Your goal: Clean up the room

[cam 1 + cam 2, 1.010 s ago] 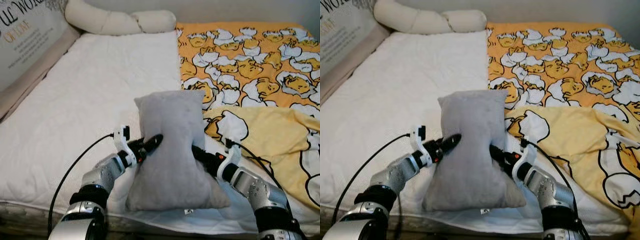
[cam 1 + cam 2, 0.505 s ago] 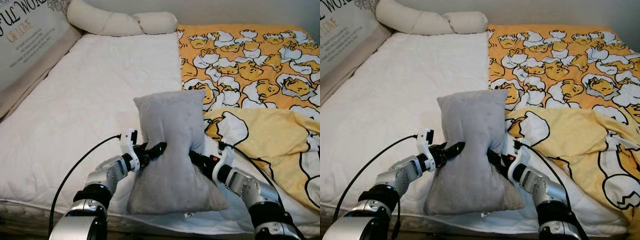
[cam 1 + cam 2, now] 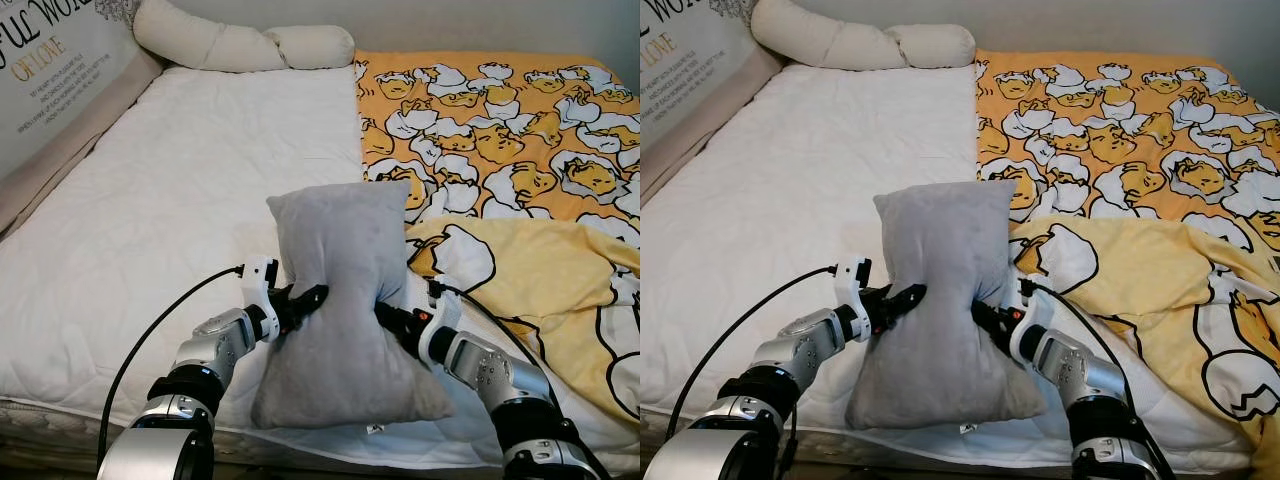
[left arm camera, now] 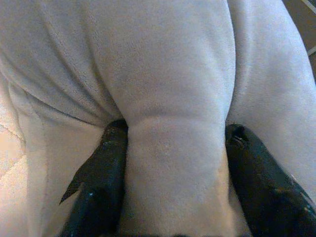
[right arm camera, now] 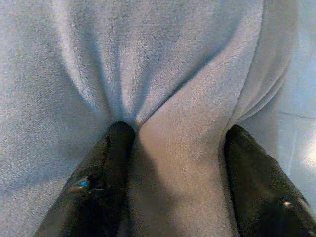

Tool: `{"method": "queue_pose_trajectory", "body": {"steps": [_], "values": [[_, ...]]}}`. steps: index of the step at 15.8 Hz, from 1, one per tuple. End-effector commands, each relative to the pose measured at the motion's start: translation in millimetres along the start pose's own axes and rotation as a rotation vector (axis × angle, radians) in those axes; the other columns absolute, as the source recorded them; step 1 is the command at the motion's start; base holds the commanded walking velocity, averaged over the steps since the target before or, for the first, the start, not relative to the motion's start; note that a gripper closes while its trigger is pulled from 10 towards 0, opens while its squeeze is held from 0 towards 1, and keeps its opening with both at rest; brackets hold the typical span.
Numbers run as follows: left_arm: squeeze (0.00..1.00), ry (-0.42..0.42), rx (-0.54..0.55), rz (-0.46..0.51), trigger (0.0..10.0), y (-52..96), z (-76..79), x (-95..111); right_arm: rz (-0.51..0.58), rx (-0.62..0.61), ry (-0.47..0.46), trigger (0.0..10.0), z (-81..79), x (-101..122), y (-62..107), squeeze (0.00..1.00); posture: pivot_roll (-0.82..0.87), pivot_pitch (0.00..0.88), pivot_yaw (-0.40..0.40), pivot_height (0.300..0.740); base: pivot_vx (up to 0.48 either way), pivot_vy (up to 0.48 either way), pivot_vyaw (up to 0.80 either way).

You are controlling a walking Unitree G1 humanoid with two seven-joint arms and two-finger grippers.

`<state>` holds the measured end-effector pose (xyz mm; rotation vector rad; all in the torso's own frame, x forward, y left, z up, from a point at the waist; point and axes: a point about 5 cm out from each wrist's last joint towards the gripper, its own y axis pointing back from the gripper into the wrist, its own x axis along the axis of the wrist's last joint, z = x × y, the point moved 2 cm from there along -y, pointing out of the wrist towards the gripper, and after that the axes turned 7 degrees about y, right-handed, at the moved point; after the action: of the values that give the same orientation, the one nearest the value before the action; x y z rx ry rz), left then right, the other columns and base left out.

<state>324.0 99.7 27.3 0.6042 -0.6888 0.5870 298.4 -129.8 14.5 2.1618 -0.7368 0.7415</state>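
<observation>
Pinching grey pillow [image 3: 345,310] at 9 and 3 o'clock, left gripper [image 3: 305,298] and right gripper [image 3: 388,315] fingers clamped into its waist, as it lies on the mattress [image 3: 170,190].

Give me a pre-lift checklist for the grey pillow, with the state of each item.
1. Left pincer has a fold of the pillow between its fingers: ok.
2. Right pincer likewise pinches a fold: ok.
3. The two grips sit at about the same height on opposite sides: ok.
4. Pillow free of the yellow blanket: cannot tell, the edges meet.
5. Open white mattress toward the headboard: ok.
</observation>
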Motion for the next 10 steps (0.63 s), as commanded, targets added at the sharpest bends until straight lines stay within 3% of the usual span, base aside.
{"method": "queue_pose_trajectory", "body": {"steps": [1, 5, 10], "values": [[0.00, 0.010, -0.016, -0.056, 0.0, -5.3, 6.0, -11.1, -0.025, 0.066, -0.020, 0.0, -17.6, -4.6, -9.8, 0.00, -0.11, 0.000, 0.045, 0.740, 0.000, 0.000, 0.00], [0.00, 0.007, -0.016, -0.073, 0.0, -5.3, 5.9, -12.2, -0.001, 0.072, -0.013, 0.0, -22.9, 0.0, -11.7, 0.00, -0.12, 0.000, 0.062, 0.740, 0.000, 0.000, 0.00], [0.00, -0.057, -0.023, -0.034, 0.0, -6.8, 12.0, 6.4, 0.160, 0.007, 0.042, 0.0, -22.3, 31.6, -6.1, 0.00, -0.12, 0.000, 0.065, 0.740, 0.000, 0.000, 0.00]]}}
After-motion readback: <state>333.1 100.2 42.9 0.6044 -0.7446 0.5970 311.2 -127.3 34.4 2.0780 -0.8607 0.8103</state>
